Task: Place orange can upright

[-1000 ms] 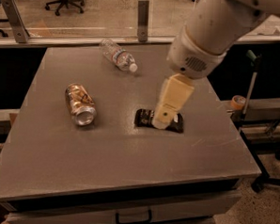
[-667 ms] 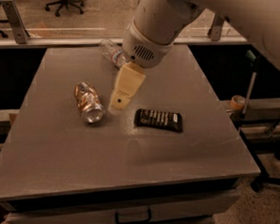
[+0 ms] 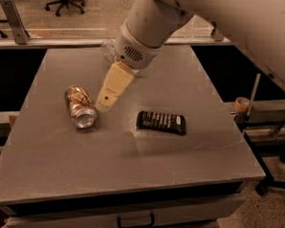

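Camera view. My gripper [image 3: 104,103] hangs tilted from the white arm [image 3: 141,36], with its tip pointing down and to the left, well above the grey surface [image 3: 192,85]. I cannot tell from this angle whether it is open or closed. It carries nothing that I can see.

Below the tip, to its left, the orange can [image 3: 80,107] lies on its side in the left part of the surface, one silver end turned toward the camera. I cannot tell whether the tip touches the can's flank or stops short of it. The can is not yet upright.

To the right of the gripper, apart from both it and the can, lies a dark snack bar [image 3: 161,122]. A clear bottle [image 3: 107,48] lies near the far edge, mostly hidden behind the arm.

Handling, as a judgement: the can is probably light and thin-walled, so it should dent under a hard squeeze. Its smooth round body is likely to roll or slip when nudged from the side. The best hold looks to be across the middle of the body, with moderate pressure, away from the rims. It can then be tipped until one silver end sits flat.
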Motion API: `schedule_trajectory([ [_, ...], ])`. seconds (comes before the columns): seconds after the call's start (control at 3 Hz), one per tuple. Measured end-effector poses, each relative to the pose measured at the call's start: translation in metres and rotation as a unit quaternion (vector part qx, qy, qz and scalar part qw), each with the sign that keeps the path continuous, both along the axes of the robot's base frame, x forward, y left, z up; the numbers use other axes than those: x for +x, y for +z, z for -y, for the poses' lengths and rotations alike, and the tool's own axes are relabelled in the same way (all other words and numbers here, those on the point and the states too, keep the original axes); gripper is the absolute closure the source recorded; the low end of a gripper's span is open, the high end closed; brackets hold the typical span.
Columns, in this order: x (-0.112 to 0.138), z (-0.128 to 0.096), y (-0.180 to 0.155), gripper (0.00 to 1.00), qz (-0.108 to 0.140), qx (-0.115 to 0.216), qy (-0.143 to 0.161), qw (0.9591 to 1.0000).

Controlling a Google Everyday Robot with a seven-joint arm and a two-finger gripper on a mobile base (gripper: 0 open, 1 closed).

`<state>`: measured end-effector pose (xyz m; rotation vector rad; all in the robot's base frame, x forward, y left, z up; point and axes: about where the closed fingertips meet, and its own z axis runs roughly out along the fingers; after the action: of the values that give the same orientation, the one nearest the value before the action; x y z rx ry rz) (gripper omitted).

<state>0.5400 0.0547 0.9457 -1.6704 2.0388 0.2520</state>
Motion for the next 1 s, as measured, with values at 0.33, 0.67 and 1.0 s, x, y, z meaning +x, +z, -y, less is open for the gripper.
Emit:
schedule_trajectory([
  [0.33,0.026,-0.042,-0.015,0.00,-0.029,0.043,-0.043,0.9977],
  [0.67,0.041,-0.072,-0.025,0.00,-0.062,0.067,-0.091,0.9916],
  [1.0,0.056,-0.092,-0.054,0.00,-0.101,0.075,-0.156,0.9797],
])
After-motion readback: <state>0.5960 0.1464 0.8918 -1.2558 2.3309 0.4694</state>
